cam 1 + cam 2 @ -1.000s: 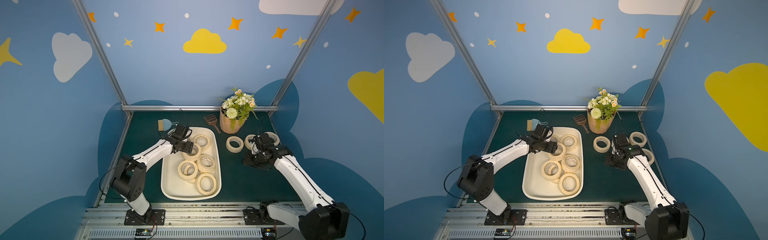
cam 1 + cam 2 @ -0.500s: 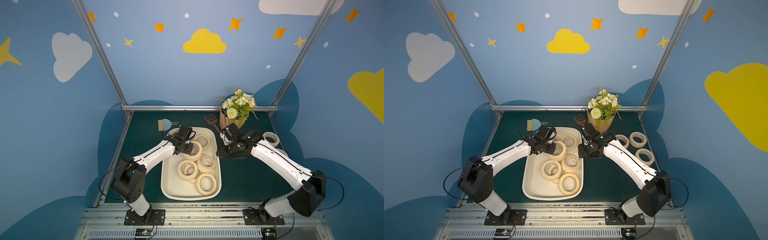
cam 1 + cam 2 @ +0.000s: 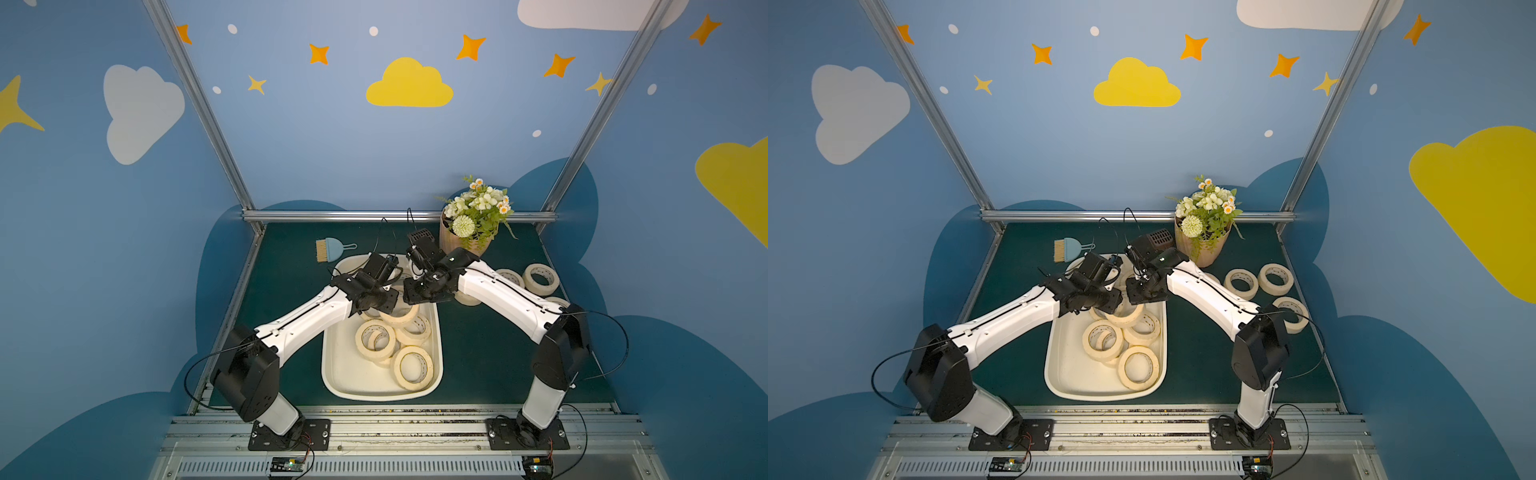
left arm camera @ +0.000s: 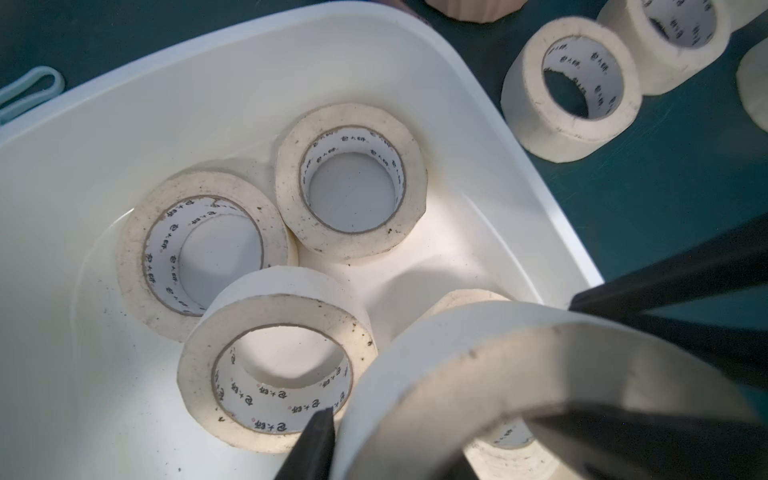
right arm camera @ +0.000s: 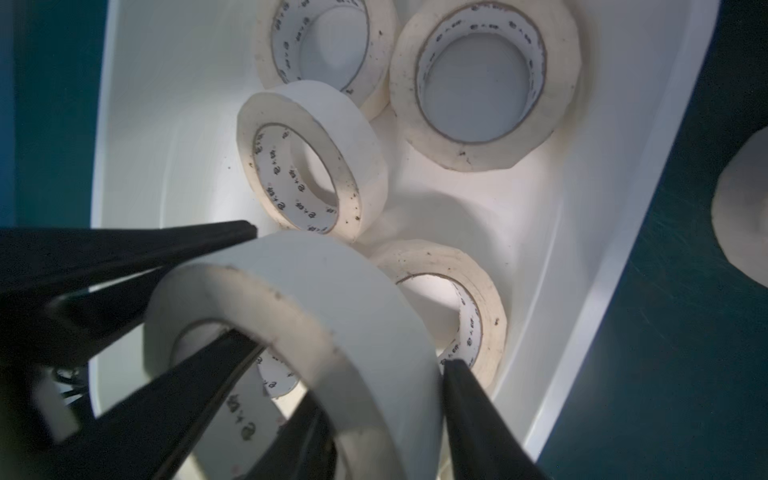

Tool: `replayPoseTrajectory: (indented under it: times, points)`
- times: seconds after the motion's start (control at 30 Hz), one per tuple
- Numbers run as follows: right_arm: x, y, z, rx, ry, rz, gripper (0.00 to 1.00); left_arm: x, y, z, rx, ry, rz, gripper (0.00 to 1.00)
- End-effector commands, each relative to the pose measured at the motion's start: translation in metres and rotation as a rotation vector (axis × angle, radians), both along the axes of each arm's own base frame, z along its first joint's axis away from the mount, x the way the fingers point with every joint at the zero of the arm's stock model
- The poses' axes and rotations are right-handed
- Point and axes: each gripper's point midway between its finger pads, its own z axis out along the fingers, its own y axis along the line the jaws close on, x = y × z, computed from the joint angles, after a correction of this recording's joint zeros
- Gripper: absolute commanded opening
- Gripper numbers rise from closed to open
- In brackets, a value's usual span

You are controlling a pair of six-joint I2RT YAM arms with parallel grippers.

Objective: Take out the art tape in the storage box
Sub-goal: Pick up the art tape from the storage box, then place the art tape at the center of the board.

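The cream-white storage box (image 3: 345, 386) lies mid-table with several art tape rolls (image 3: 376, 338) in it. Both arms meet over its far end on one tilted roll (image 5: 332, 299), also seen below the wrists in both top views (image 3: 1125, 313). My right gripper (image 5: 378, 382) is shut on that roll's wall, one finger inside the ring and one outside. My left gripper (image 4: 430, 415) straddles the opposite wall the same way. Whether it still presses is unclear. Four more rolls (image 3: 540, 279) lie on the green mat to the right.
A pinkish flower pot (image 3: 461, 245) stands behind the box at the right. A small blue brush (image 3: 332, 249) lies at the back left, and a black scoop (image 3: 422, 237) beside the pot. Aluminium posts and blue walls close in the table.
My right arm swung from the rolls on the mat to over the box and shut on the roll. My left gripper closed on that roll and raised it a little.
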Motion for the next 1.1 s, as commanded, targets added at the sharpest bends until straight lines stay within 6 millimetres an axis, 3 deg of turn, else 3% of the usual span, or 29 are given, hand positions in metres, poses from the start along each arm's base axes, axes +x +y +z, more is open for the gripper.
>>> replayPoseTrajectory:
  times: [0.0,0.23,0.37,0.47,0.6,0.7,0.77,0.9,1.07]
  points:
    - [0.008,0.000,0.014,0.028,-0.037,-0.029,0.02,-0.006,0.000,0.013,-0.037,-0.013,-0.008,0.60]
    - [0.015,-0.039,0.026,-0.046,-0.076,-0.101,0.00,-0.020,0.007,0.034,-0.121,-0.083,-0.006,0.94]
    - [0.011,-0.082,0.035,-0.069,-0.098,-0.178,0.00,-0.024,0.025,0.051,-0.144,-0.158,0.038,1.00]
    - [0.003,-0.130,0.041,-0.089,-0.117,-0.269,0.00,-0.023,0.037,0.054,-0.149,-0.165,0.064,1.00]
    - [-0.015,-0.218,0.038,-0.184,-0.172,-0.471,0.00,-0.012,0.049,0.034,-0.165,-0.127,0.103,0.99]
    - [-0.031,-0.281,0.021,-0.230,-0.173,-0.629,0.00,0.000,0.057,0.013,-0.191,-0.085,0.138,0.98]
    - [-0.041,-0.311,0.005,-0.219,-0.134,-0.723,0.00,0.007,0.060,-0.002,-0.189,-0.057,0.156,0.97]
    - [-0.049,-0.347,-0.033,-0.189,-0.040,-0.845,0.00,0.015,0.060,-0.034,-0.167,0.027,0.171,0.95]
    - [-0.038,-0.361,-0.063,-0.161,0.058,-0.918,0.00,0.022,0.060,-0.061,-0.139,0.082,0.182,0.93]
